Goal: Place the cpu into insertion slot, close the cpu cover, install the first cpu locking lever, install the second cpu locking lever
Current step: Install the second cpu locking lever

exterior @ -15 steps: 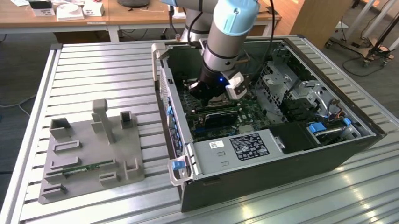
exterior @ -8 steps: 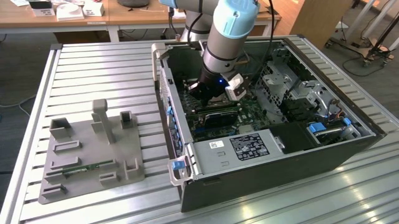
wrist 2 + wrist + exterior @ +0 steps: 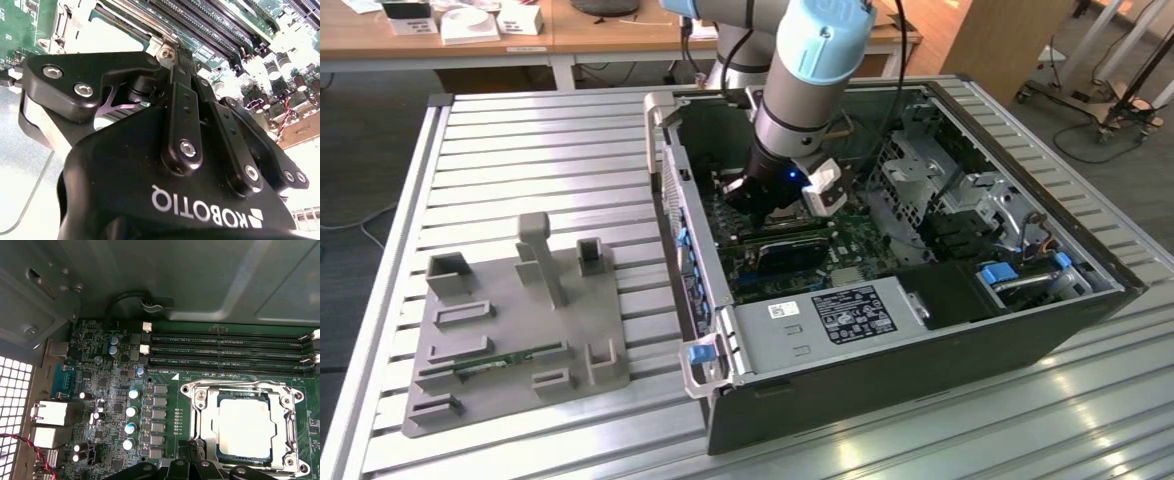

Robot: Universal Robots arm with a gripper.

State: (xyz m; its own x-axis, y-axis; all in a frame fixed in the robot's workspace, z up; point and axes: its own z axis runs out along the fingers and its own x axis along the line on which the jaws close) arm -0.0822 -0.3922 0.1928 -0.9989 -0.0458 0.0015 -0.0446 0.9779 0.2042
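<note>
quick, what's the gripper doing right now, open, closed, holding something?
Gripper: fingers together, so shut, nothing visibly held; it sits just beside the cpu under its cover.

Open computer case (image 3: 1014,300) beside grey fixture (image 3: 520,330).

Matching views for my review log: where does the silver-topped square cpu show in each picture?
Exterior view: I cannot make it out; the claw hangs low over the motherboard inside the open computer case.
First wrist view: the pale silver square cpu sits in the metal-rimmed insertion slot, framed by the thin silver cpu cover.
Second wrist view: a pale patch beyond the claw is probably it.
Shared landmark: the long black memory slots.
</note>
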